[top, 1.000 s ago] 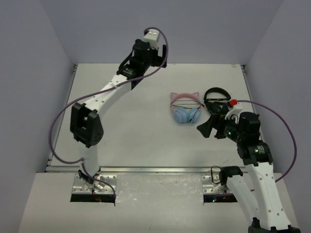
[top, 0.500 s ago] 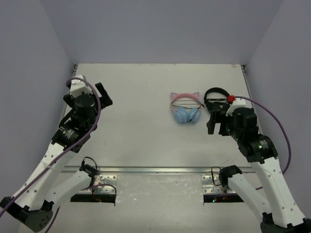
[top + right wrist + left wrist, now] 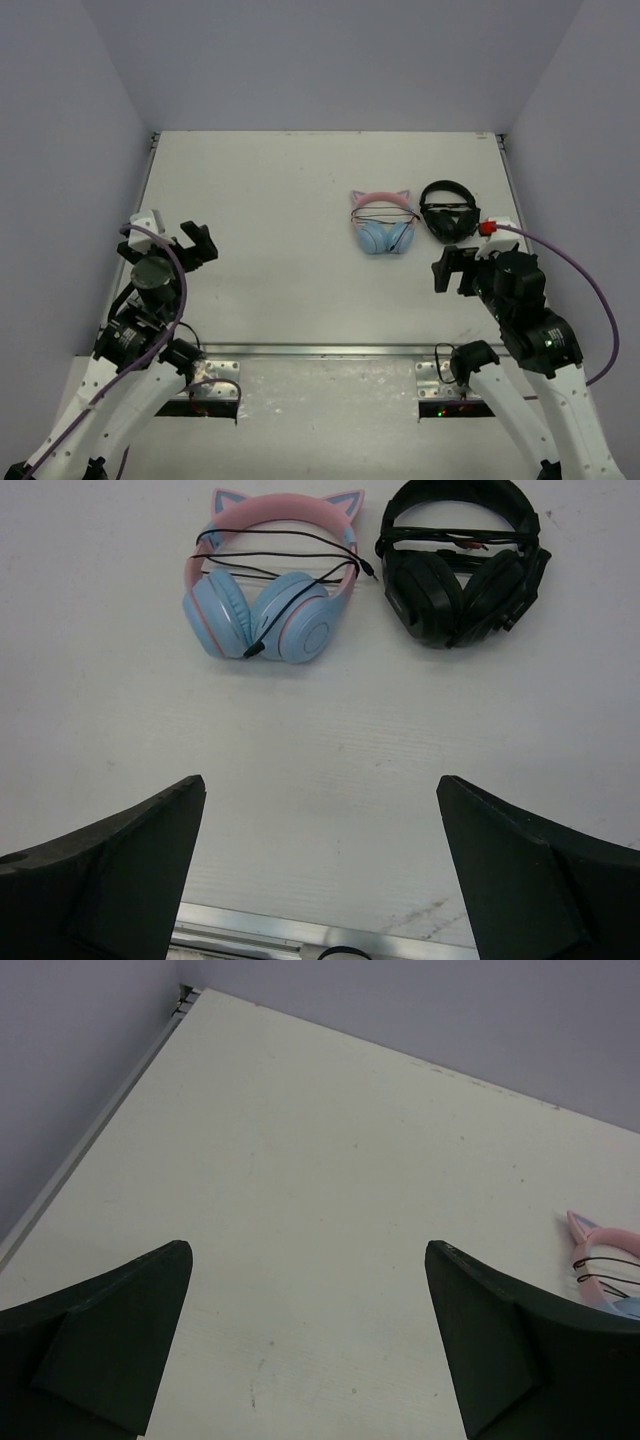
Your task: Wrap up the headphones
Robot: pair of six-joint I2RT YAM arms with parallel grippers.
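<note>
Pink cat-ear headphones [image 3: 300, 630] flat on table [image 3: 300, 740] beside black headset [image 3: 460, 575], left claw [image 3: 306, 1260] apart, right claw [image 3: 320, 790] apart, both empty

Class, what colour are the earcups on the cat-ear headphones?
Light blue earcups; clearest in the right wrist view.

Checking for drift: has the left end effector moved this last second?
Yes. The left end effector swung from the far edge of the table back toward the near-left corner.
</note>
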